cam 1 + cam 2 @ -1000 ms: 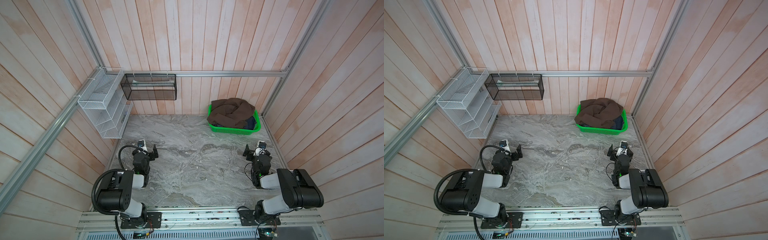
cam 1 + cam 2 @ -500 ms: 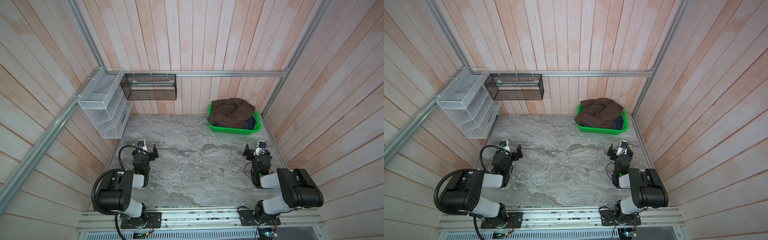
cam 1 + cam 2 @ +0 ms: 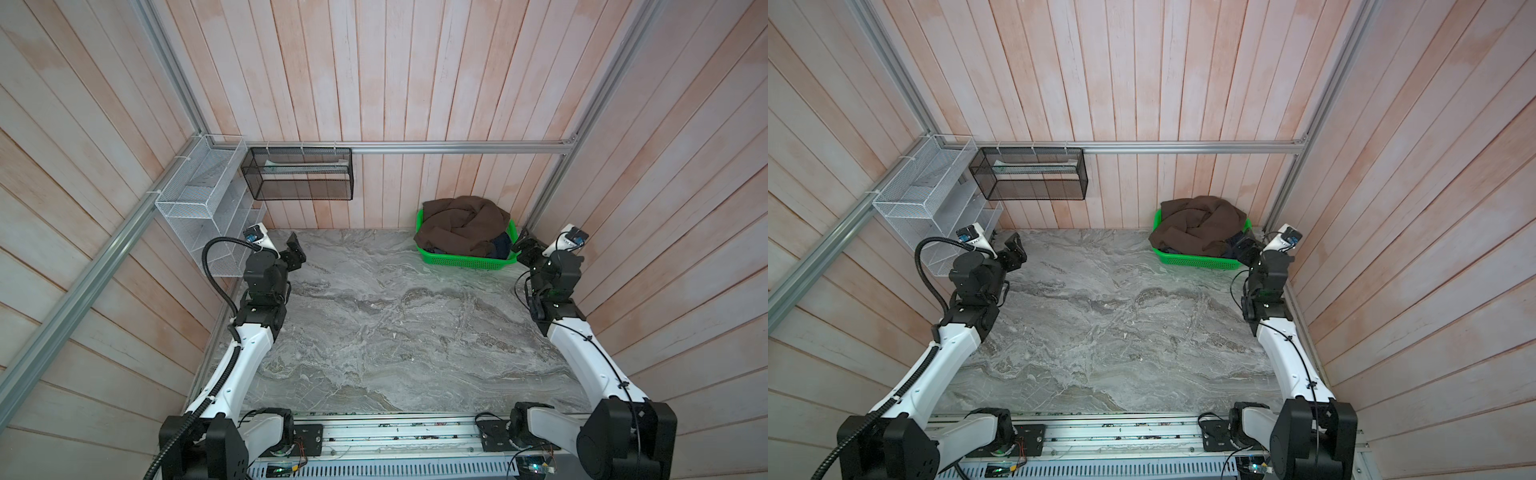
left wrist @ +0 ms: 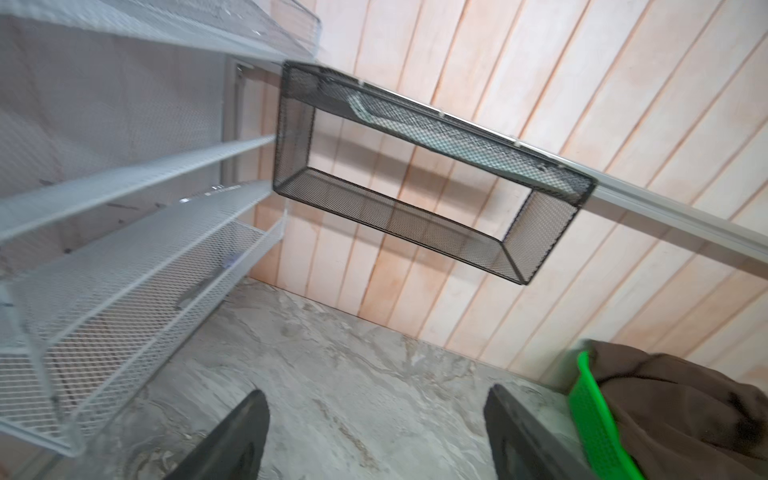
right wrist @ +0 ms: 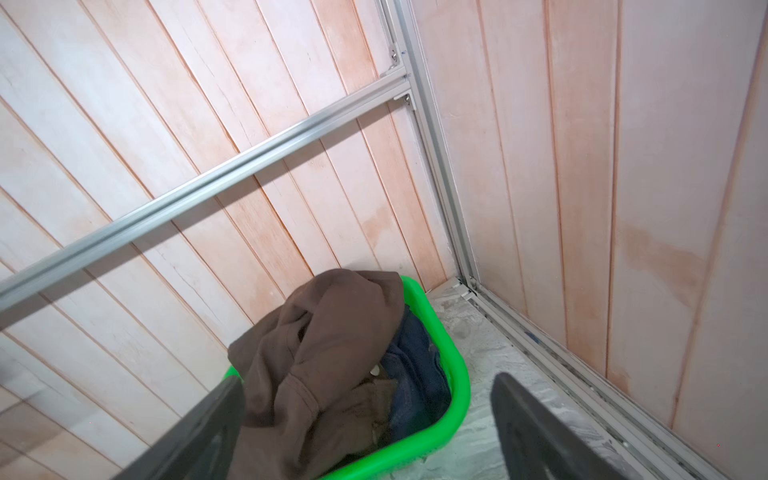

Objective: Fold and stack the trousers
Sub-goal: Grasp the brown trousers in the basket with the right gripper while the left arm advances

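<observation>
Currently trousers (image 3: 461,224) heaped in green basket (image 3: 465,262), upper right of frame, over denim (image 5: 419,365). Right gripper (image 3: 527,250) just beside, jaws spread, empty; left gripper (image 3: 294,253) likewise. Pinch a top brown fold only; waistband possibly buried.

In a top view the dark brown trousers (image 3: 461,224) lie crumpled in the green basket (image 3: 465,262) at the far right corner of the grey marbled surface (image 3: 395,332). They cover a navy garment (image 3: 501,245) that peeks out at the basket's right end. The right end effector (image 3: 524,248) hovers just beside that end. The left end effector (image 3: 296,251) hangs near the white wire rack (image 3: 199,208). A black mesh basket (image 3: 299,176) hangs on the back wall.
</observation>
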